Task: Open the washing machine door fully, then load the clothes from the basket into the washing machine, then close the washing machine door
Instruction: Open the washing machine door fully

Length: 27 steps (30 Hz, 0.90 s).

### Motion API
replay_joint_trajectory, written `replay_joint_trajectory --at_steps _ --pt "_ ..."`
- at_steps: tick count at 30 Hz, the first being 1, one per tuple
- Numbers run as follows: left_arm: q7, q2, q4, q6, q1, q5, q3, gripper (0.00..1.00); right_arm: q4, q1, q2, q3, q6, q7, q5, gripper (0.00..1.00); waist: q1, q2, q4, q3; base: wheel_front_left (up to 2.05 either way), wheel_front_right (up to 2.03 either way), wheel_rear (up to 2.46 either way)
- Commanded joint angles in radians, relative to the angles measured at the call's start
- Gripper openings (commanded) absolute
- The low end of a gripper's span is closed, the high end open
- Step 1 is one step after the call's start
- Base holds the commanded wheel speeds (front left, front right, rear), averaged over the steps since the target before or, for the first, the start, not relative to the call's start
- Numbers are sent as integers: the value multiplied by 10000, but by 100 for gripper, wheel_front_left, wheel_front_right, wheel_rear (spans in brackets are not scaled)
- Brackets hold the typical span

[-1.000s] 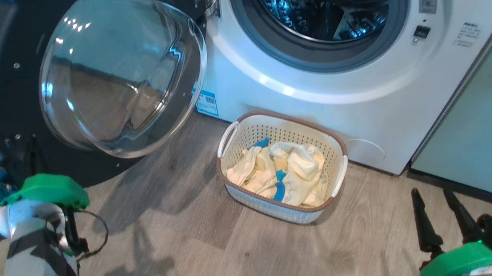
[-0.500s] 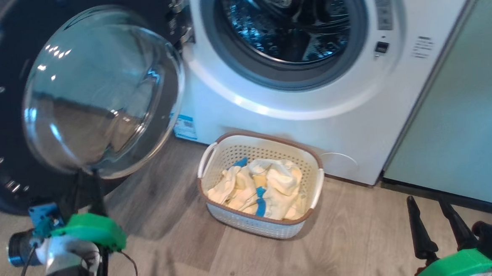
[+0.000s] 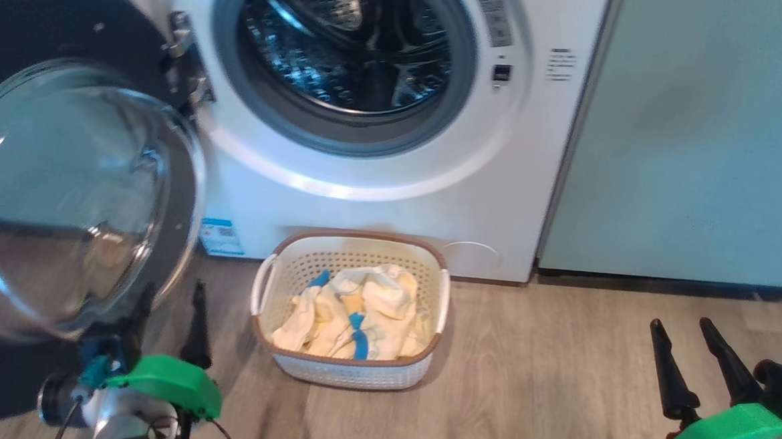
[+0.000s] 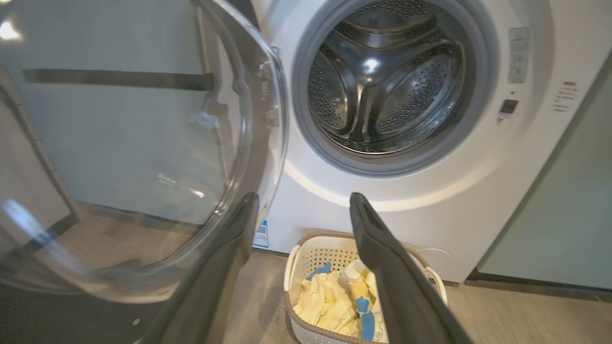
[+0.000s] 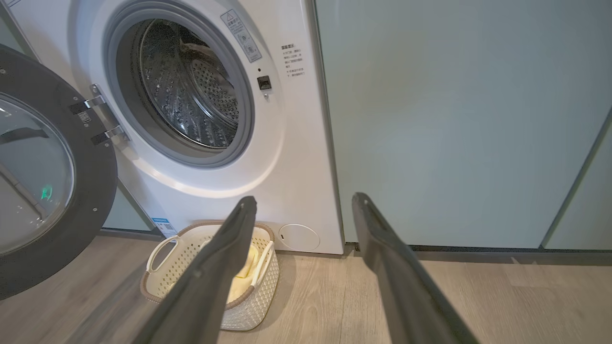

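Observation:
The washing machine door (image 3: 62,196) stands swung open at the left, its clear glass bowl bulging toward me. The white washing machine (image 3: 376,200) shows its steel drum (image 4: 387,86), with nothing inside that I can see. On the floor in front sits the cream basket (image 3: 351,233), holding pale yellow clothes (image 3: 369,307) with blue trim. My left gripper (image 3: 172,291) is open low beside the door's lower edge; in the left wrist view it (image 4: 302,200) frames the machine front above the basket and holds nothing. My right gripper (image 3: 680,328) is open at the lower right, away from the basket (image 5: 162,248).
Pale green cabinets (image 3: 694,130) stand right of the machine, with a dark plinth along the floor. Wood-look flooring (image 3: 539,372) stretches between the basket and my right gripper. The open door (image 5: 48,167) takes up the space at the left.
My left gripper's fingers, shut a second ago by the door's lower rim, have spread open. The head camera has panned, shifting the whole scene leftward. The right gripper stays open.

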Motion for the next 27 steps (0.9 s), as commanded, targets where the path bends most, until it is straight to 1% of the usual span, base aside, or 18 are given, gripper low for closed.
replay_joint_trajectory --at_steps 1,2,5,8,11,21,23,27 --pt "-63 312 -294 -33 -257 -26 180 100 -337 -248 -104 180 4 -105 -51 100 0 -1 -266 -29 0 0 0" --pt "-63 387 -279 -47 -241 -55 23 100 -345 -237 -112 191 4 -105 -50 100 0 -1 -464 -38 0 0 0" --pt "-63 464 -269 -57 -244 -70 -204 100 -360 -216 -129 195 4 -105 -47 100 0 -1 -675 -34 0 0 0" --pt "-63 472 -160 -62 -351 -293 -200 100 -355 -214 -123 210 4 -105 -48 100 0 -1 -851 -44 0 0 0" --pt "-63 554 -159 -64 -404 -326 -363 100 -349 -210 -114 213 4 -105 -44 100 0 -1 -972 -59 0 0 0" --pt "-63 685 116 -66 -461 -743 -472 100 -363 -212 -149 245 4 -105 -60 100 0 -1 -1376 -148 0 0 0" --pt "-63 685 154 -66 -491 -848 -453 100 -370 -190 -160 237 4 -105 -60 100 0 -1 -1412 -156 0 0 0" --pt "-63 590 121 -66 -486 -719 -348 100 -373 -169 -166 212 4 -105 -61 100 0 -1 -1436 -157 0 0 0"
